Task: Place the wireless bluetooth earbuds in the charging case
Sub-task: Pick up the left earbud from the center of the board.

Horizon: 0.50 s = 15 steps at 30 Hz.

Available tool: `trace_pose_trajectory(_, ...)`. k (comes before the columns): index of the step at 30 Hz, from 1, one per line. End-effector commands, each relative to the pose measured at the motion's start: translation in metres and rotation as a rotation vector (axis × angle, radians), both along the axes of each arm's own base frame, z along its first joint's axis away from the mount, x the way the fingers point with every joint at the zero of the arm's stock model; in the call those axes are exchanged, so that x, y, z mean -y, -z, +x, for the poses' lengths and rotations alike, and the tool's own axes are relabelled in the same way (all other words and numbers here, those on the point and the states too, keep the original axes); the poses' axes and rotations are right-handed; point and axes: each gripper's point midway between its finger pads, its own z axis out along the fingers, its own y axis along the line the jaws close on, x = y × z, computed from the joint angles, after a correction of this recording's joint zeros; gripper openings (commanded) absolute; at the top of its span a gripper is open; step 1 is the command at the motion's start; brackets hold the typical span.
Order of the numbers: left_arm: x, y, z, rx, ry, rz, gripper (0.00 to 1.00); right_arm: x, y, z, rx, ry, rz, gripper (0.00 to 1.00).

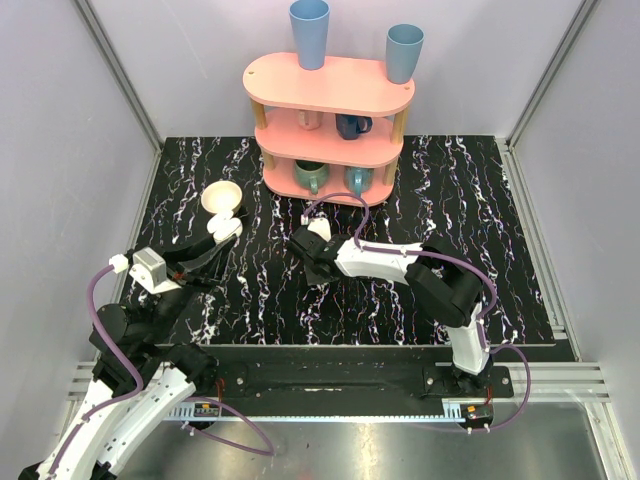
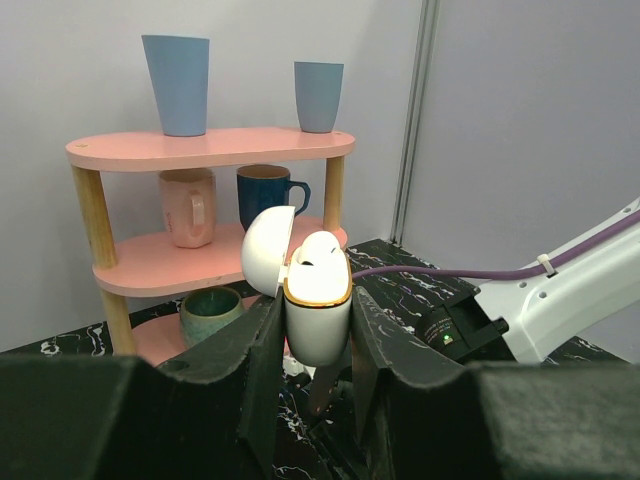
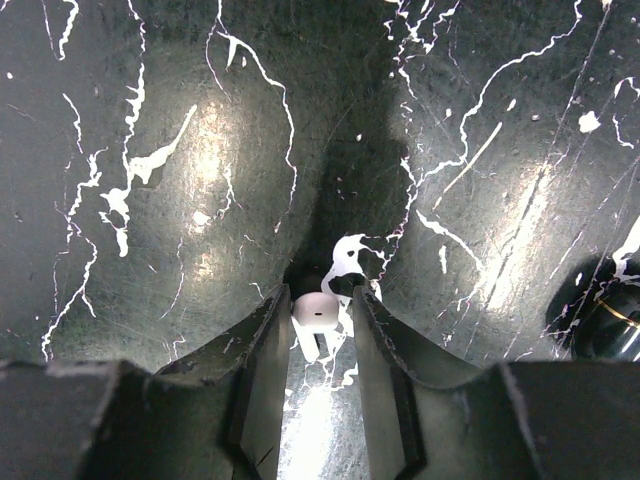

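White-shelled arms (image 1: 375, 258), black joints (image 1: 445, 290), purple cables (image 1: 97, 300), black tool fingers (image 3: 262, 370).

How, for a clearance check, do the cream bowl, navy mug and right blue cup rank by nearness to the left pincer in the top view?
From the left pincer:
1. cream bowl, just behind it
2. navy mug, middle shelf, rightward
3. right blue cup, shelf top, farthest back

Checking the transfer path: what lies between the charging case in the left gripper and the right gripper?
Nothing: in the top view, only bare black marbled tabletop separates the charging case from the right gripper.
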Motion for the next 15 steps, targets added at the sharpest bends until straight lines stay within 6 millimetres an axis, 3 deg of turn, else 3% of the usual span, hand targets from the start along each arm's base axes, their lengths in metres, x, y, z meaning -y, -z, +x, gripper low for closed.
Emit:
trace_pose_trajectory(1,-0.0006,-0.0138,-0.0035,0.036,0.012,-0.045,0.0,0.0203,0.0204,-0.0113,-0.066,0.018,-0.087,0.39)
trace_pose_trajectory(15,0.0003,-0.0133,-0.0026,0.034,0.013,-0.042,0.0,0.0198,0.0184,-0.0158,-0.081,0.082,-0.05,0.43)
